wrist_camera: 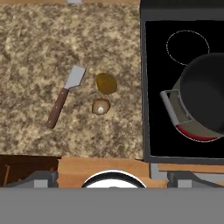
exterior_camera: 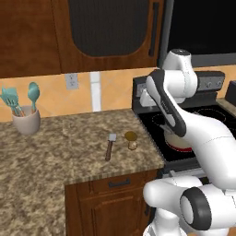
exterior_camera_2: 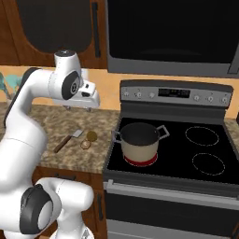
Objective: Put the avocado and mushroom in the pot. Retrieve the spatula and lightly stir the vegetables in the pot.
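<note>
The spatula (wrist_camera: 65, 101) lies flat on the counter (wrist_camera: 35, 52), handle toward the near edge, ready for later stirring. Just right of it sit the avocado (wrist_camera: 106, 83) and mushroom (wrist_camera: 100, 106), close together, untouched. The hand (exterior_camera_2: 80, 105) hovers high above them, fingers apart, empty. The pot (exterior_camera_2: 139, 143) waits on the stove's (exterior_camera_2: 205, 182) red burner.

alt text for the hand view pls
Looking down on a speckled granite counter: a spatula, an avocado and a mushroom lie close together, apart from the empty pot on the black stove at right.
</note>
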